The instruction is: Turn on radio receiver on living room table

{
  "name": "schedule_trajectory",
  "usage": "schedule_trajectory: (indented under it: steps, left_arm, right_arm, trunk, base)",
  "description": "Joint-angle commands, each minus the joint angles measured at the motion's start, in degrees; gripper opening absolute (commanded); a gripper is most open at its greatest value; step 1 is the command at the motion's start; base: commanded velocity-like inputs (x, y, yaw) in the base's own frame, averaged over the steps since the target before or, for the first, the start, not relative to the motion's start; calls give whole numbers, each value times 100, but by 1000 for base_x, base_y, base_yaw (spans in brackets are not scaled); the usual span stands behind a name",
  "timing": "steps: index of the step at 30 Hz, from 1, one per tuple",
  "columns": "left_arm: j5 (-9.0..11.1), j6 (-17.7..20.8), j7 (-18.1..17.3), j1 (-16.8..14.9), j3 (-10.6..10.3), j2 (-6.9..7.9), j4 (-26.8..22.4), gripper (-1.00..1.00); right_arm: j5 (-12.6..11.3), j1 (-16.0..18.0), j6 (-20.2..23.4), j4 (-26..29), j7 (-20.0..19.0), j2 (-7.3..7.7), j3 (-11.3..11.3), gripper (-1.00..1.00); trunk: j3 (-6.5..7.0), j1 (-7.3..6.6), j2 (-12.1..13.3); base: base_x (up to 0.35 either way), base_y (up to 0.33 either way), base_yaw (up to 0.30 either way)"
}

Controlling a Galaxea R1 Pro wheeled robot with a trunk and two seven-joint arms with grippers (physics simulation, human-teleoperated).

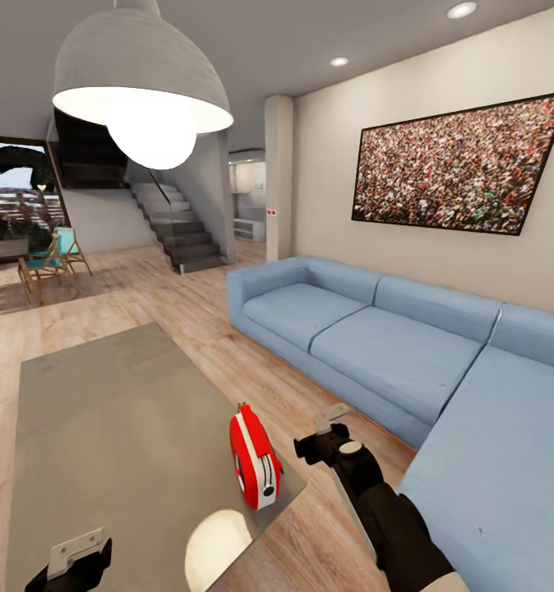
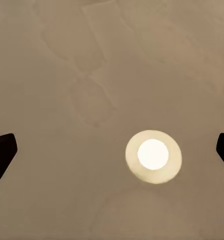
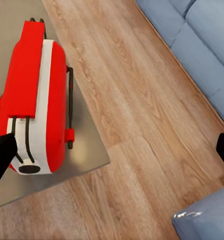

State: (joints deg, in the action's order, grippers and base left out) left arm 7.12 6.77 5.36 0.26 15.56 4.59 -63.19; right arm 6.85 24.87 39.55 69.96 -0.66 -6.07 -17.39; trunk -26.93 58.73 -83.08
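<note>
Grey-beige and glossy, the desk point(image 1: 104, 411) mirrors the pendant lamp point(image 1: 141, 78); light wood floor point(image 1: 211, 329) and a blue sofa point(image 1: 392, 345) surround it. The radio receiver point(image 1: 254, 460) stands upright at the desk's near right corner. Right gripper point(image 1: 330, 427), jaws spread, hovers just beside it, touching nothing. Left gripper point(image 1: 71, 559), jaws released, hangs over the desktop.

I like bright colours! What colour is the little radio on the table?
Glossy red with a white middle band, clearest in the right wrist view.

Large blue fabric sectional sofa point(image 1: 408, 345) along beige wall, under framed crowd-pattern picture point(image 1: 462, 164). Grey dome pendant lamp point(image 1: 141, 74) lit. Grey staircase point(image 1: 178, 230) beyond.
</note>
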Motion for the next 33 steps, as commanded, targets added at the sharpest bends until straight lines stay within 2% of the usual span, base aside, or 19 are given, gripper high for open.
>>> schedule_trajectory:
  steps: [1, 20, 33]
  left_arm:
    - [0, 0, 0, 0, 0, 2, 0, 100]
    - [0, 0, 9, 0, 0, -8, 0, 100]
    - [-10, -127, 17, 0, 0, -29, 0, 100]
  right_arm:
    - [1, 0, 0, 0, 2, 0, -33, 100]
    - [9, 0, -3, 0, 5, 0, -83, 100]
    - [-45, 7, 21, -9, -9, -2, -56, 100]
  trunk:
    - [0, 0, 0]
    - [0, 0, 0]
    - [0, 0, 0]
  base:
    - [8, 0, 28]
    - [1, 0, 257]
    - [0, 0, 35]
